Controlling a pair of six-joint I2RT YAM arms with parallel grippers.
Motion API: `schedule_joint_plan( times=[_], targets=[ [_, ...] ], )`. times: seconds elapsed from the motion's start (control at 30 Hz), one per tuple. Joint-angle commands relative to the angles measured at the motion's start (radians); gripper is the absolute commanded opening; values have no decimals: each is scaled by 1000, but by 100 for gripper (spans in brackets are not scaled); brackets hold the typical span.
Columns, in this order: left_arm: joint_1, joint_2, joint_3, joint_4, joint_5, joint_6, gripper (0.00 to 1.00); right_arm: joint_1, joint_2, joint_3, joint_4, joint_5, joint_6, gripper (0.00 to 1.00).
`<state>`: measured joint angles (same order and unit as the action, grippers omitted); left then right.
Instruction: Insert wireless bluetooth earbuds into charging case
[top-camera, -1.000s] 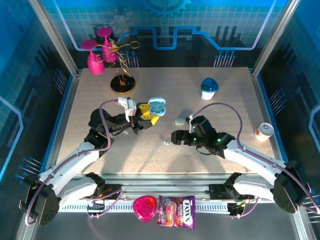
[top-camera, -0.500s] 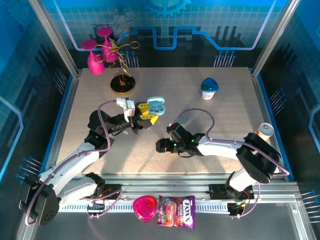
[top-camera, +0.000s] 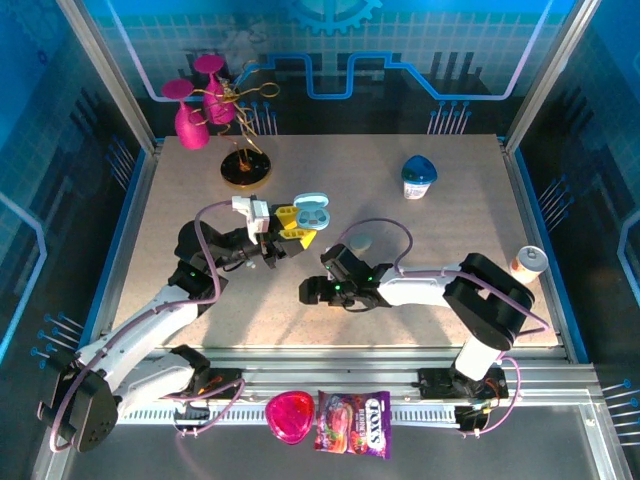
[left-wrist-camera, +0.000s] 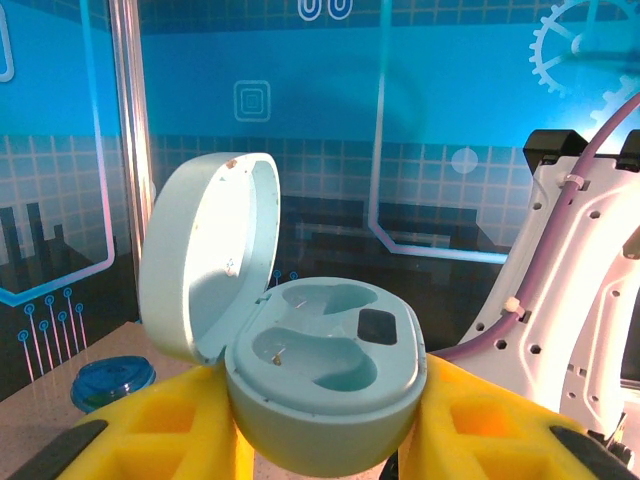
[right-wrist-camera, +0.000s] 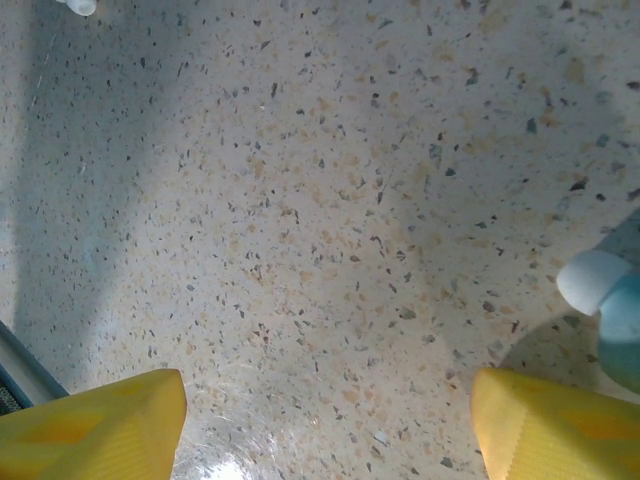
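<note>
A speckled beige table (top-camera: 440, 225) is seen inside a booth walled with blue-lit panels printed with circuit and gear motifs. The charging case (top-camera: 313, 210), its lid swung open and both sockets bare, is pinched between the yellow pads of the left gripper (top-camera: 290, 228) and held above the table's middle; in the left wrist view the case (left-wrist-camera: 320, 390) is shown wedged between those pads (left-wrist-camera: 180, 430). Far left of the case, two pink goblets (top-camera: 190, 110) and a gold wire stand (top-camera: 245, 170) are set by the back wall. To the case's right a blue-topped white container (top-camera: 418, 177) is placed, and well beyond it, at the table's edge, a small can (top-camera: 527, 263). On the front rail, well nearer the arm bases than the case, a pink heart-shaped dish (top-camera: 290, 415) and a bag of sweets (top-camera: 353, 423) are laid. The right gripper (top-camera: 310, 292) is lowered over the table just on the near side of the case, its jaws spread with only bare tabletop between them (right-wrist-camera: 325, 430); an earbud (right-wrist-camera: 600, 285) is seen lying just beside its right-hand pad. Compared with a second ago, the right arm has been folded and swung leftward towards the case, covering the spot where a tiny bud lay in the open, while the left arm and the case are unmoved.
</note>
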<state>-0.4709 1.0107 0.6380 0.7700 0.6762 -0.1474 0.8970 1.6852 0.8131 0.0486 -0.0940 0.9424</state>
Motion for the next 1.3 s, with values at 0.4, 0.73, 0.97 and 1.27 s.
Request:
schedule_joint_plan(
  times=[0.4,0.73,0.97,1.27],
  targets=[
    [5,-21,-17,14,-9,30,31,-101,-54,24,-117,48,-76,75],
    [5,-16,-12,10,-7,33,31,-127,-25,60,-171,56,-125,76],
    [5,-17,-14,6,-9,36,31,-141,2,119,-197,42,-156,76],
    [5,-23,-14,7,-11,36,31,-120,-95,74,-219,126,-141,75]
  ],
)
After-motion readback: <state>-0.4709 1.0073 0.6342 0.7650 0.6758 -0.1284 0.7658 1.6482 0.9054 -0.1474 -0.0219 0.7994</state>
